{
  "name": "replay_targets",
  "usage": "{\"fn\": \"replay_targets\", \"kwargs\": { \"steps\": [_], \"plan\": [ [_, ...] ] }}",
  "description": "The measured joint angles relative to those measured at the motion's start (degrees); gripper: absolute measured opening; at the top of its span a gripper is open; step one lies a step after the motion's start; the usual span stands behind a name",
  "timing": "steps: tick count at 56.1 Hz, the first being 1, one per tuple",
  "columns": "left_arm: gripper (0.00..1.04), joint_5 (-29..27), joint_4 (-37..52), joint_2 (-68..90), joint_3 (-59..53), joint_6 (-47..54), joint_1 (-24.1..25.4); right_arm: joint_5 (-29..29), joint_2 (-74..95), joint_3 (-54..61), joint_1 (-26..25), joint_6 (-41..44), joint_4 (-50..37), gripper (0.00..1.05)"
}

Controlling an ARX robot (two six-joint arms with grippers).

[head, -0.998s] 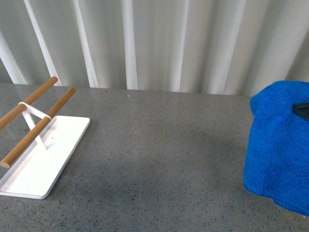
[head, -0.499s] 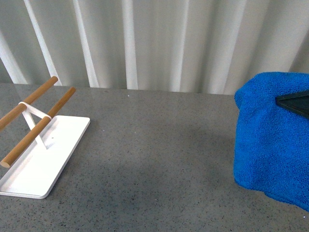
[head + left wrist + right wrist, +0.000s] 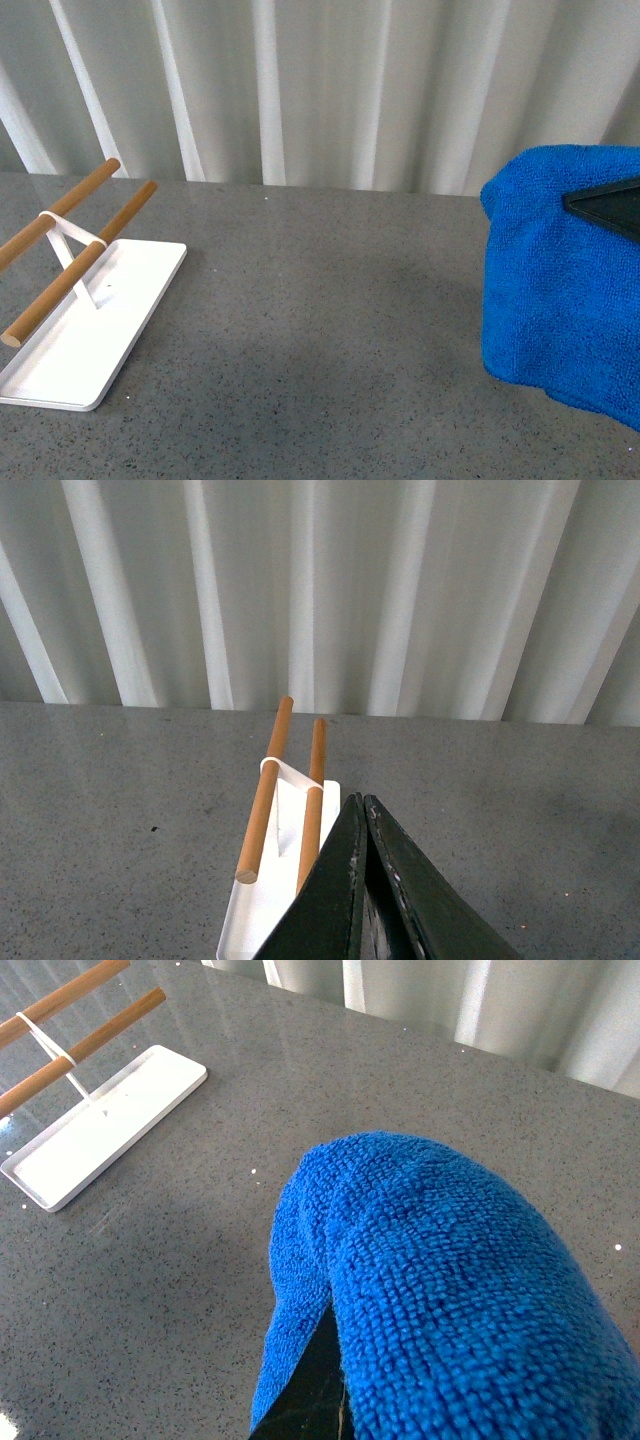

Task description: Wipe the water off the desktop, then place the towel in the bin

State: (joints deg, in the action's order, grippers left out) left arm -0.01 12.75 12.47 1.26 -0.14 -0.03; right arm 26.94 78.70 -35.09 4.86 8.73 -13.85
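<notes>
Hanging towel — long axis vertical

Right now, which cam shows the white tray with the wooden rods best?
Front view: the white tray sits large and unobstructed, with both wooden rods seen from the side. The right wrist view shows the tray whole but smaller, with the rods cropped. In the left wrist view, the left gripper covers part of it.

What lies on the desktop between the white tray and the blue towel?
Nothing: the front view shows only bare desktop between the white tray and the towel.
</notes>
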Motion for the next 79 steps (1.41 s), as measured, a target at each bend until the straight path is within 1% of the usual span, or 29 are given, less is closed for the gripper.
{"fn": "replay_targets", "kwargs": {
  "steps": [11, 13, 17, 30, 34, 38, 39, 42, 46, 48, 54, 56, 57, 60, 64, 68, 79],
  "plan": [
    [0.04, 0.00, -2.64, -2.58, 0.00, 0.00, 0.00, 0.11, -0.04, 0.00, -0.66, 0.00, 0.09, 0.04],
    [0.04, 0.00, -4.55, -4.35, 0.02, 0.00, 0.00, 0.11, -0.04, 0.00, -0.74, 0.00, 0.13, 0.04],
    [0.04, 0.04, -11.61, -9.51, 0.02, 0.00, 0.00, 0.11, -0.04, 0.00, -0.94, 0.00, 0.22, 0.04],
    [0.04, 0.02, -12.63, -12.24, 0.02, -0.02, 0.00, -0.50, -0.24, -0.04, -1.09, 0.02, 1.09, 0.04],
    [0.13, 0.02, -12.63, -12.24, 0.02, -0.02, 0.00, -1.20, -0.09, -0.52, -0.94, 0.04, 1.66, 0.04],
    [0.31, 0.02, -12.63, -12.24, 0.02, -0.02, 0.00, -2.73, 1.20, -2.47, -0.52, 0.00, 2.43, 0.04],
    [0.33, 0.02, -12.63, -12.24, 0.02, -0.02, 0.00, -3.08, 1.66, -2.97, -0.42, -0.04, 2.62, 0.04],
    [0.44, 0.02, -12.63, -12.24, 0.02, -0.02, 0.00, -4.11, 3.06, -4.26, -0.15, -0.11, 3.37, 0.04],
    [0.54, 0.02, -12.63, -12.24, 0.02, -0.02, 0.00, -5.11, 5.35, -6.01, 0.17, -0.28, 5.01, 0.04],
    [0.62, 0.02, -12.63, -12.24, 0.02, -0.02, 0.00, -5.66, 6.47, -6.86, 0.24, -0.50, 5.92, 0.04],
    [0.78, 0.02, -12.63, -12.24, 0.02, 0.00, 0.00, -7.52, 11.32, -10.23, 0.33, -1.49, 9.11, 0.04],
    [0.85, 0.02, -12.63, -12.24, 0.02, -0.02, 0.00, -8.98, 13.73, -11.76, 0.26, -1.68, 10.56, 0.04],
    [0.90, 0.02, -12.63, -12.24, 0.02, -0.02, 0.00, -9.64, 14.95, -12.46, 0.17, -1.75, 11.10, 0.04],
    [1.00, 0.02, -12.63, -12.24, 0.02, 0.02, 0.00, -11.21, 18.62, -14.34, -0.20, -2.71, 12.57, 0.04],
    [0.98, 0.02, -12.63, -12.24, 0.02, 0.00, 0.00, -12.41, 22.21, -16.11, -0.66, -3.76, 13.62, 0.04],
    [0.98, 0.02, -12.63, -12.24, 0.02, 0.00, 0.00, -12.90, 24.52, -17.33, -0.81, -4.63, 14.10, 0.04],
    [0.98, 0.02, -12.63, -12.24, 0.02, 0.00, 0.00, -11.69, 30.14, -21.27, -0.22, -7.91, 14.34, 0.04]
  ]
}}
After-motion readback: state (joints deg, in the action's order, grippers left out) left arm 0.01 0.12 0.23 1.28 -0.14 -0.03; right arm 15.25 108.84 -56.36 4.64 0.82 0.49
